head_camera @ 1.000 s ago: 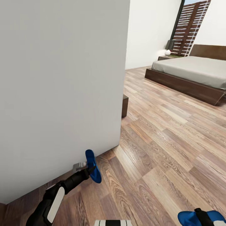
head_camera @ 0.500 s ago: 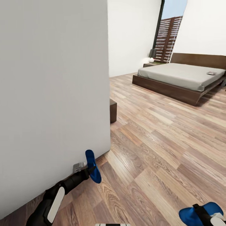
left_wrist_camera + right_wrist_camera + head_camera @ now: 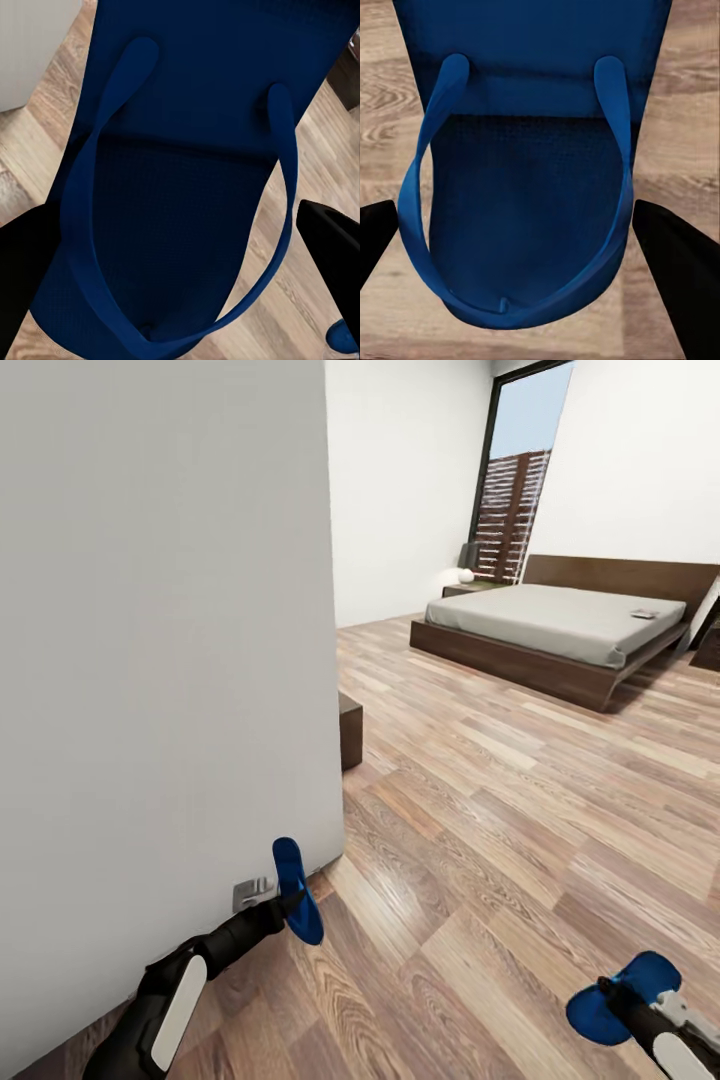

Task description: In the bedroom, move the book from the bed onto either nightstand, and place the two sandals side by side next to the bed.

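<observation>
I have 2 sandals in hand: left gripper point(image 3: 283, 901) clamps one sandal point(image 3: 297, 889) near the wall point(image 3: 160, 660); right gripper point(image 3: 622, 1000) clamps the other sandal point(image 3: 620, 1010). Bed point(image 3: 560, 625) far right, book point(image 3: 645, 613) on it.

a white partition wall point(image 3: 160, 660) rises just beside the left claw point(image 3: 285, 902). striped wood-plank floor point(image 3: 480, 830) runs ahead of both claws to white walls point(image 3: 400, 480) and a tall dark-framed window point(image 3: 515, 470) with daylight behind brown slats.
</observation>
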You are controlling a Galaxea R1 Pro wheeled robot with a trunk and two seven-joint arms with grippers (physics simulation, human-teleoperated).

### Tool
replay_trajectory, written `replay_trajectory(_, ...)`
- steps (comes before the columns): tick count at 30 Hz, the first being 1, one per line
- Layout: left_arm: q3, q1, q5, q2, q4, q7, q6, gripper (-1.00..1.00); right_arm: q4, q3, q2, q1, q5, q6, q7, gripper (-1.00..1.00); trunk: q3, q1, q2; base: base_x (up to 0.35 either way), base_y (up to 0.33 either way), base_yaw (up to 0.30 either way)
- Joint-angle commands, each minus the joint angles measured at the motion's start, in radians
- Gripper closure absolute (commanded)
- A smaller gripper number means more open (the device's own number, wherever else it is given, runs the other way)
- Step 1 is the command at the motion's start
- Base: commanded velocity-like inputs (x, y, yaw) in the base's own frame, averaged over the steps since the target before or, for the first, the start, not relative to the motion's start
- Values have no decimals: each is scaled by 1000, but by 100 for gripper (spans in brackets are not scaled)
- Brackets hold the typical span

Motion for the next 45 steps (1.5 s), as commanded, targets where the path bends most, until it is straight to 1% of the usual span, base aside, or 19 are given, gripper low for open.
replay_trajectory(1, 3, 0, 5, -1, 0, -4, 8, 100, -17, 19, -1, 0, 87, 4, 17, 100, 3, -1, 0, 0, 0, 0)
replay_trajectory(3, 0, 0, 5, -1, 1, -4, 8, 100, -49, 68, -1, 0, 286, 7, 54, 100, 11, -1, 0, 0, 0, 0)
replay_trajectory(5, -3, 0, 5, -1, 3, -4, 8, 100, -71, 99, -1, 0, 483, -1, 74, 100, 18, -2, 1, 0, 0, 0)
replay_trajectory(6, -4, 0, 5, -2, 3, -4, 8, 100, -72, 104, -1, 1, 522, -6, 79, 100, 22, -3, 1, 0, 0, 0)
replay_trajectory(8, -6, 0, 5, -3, 4, -3, 8, 100, -62, 110, 2, 2, 552, -22, 83, 100, 30, -4, 2, 0, 0, 0)
replay_trajectory(13, -7, 0, 5, -4, 5, -2, 8, 100, -25, 114, 3, 5, 563, -87, 91, 100, 49, -6, 3, 0, 0, 0)
replay_trajectory(15, -7, 0, 5, -4, 5, -3, 8, 100, -25, 115, 2, 5, 564, -92, 130, 100, 57, -7, 3, 0, 0, 0)
replay_trajectory(16, -7, 0, 5, -4, 6, -2, 8, 100, -24, 115, 2, 5, 565, -90, 191, 100, 61, -7, 3, 0, 0, 0)
replay_trajectory(17, -7, 0, 4, -4, 8, -2, 8, 100, -22, 115, 1, 5, 565, -87, 328, 100, 65, -8, 4, 0, 0, 0)
replay_trajectory(19, -8, 0, 3, -4, 18, -2, 7, 100, -17, 114, 0, 5, 566, -83, 530, 100, 73, -9, 4, 0, 0, 0)
replay_trajectory(20, -11, 0, 1, -4, 22, -3, 7, 100, -15, 114, 0, 5, 566, -78, 611, 100, 76, -9, 4, 0, 0, 0)
replay_trajectory(22, -21, 0, -11, -4, 25, -3, 7, 100, -12, 113, 0, 5, 566, -66, 706, 100, 76, -9, 4, 0, 0, 0)
replay_trajectory(24, -32, 0, -28, -4, 28, -3, 6, 100, 2, 113, 0, 5, 565, -60, 750, 100, 76, -9, 4, 0, 0, 0)
replay_trajectory(28, -38, 0, -49, -4, 57, -3, 1, 100, 63, 112, 0, 6, 564, -57, 768, 100, 76, -9, 4, 0, 0, 0)
replay_trajectory(31, -39, 0, -88, -3, 110, -3, -24, 100, 97, 112, 0, 5, 559, -56, 772, 100, 76, -9, 4, 0, 0, 0)
replay_trajectory(35, -39, 0, -173, -1, 174, -3, -70, 100, 125, 112, 0, 5, 508, -55, 771, 100, 76, -9, 4, 0, 0, 0)
replay_trajectory(38, -38, 0, -216, -1, 208, -3, -88, 100, 171, 112, 0, 5, 474, -55, 772, 100, 76, -9, 4, 0, 0, 0)
replay_trajectory(42, -38, 0, -240, -1, 256, -3, -147, 100, 203, 112, 0, 5, 381, -55, 773, 100, 76, -9, 4, 0, 0, 0)
replay_trajectory(45, -37, 1, -240, -1, 265, -2, -161, 100, 205, 112, 0, 5, 369, -55, 773, 100, 76, -9, 4, 0, 0, -11)
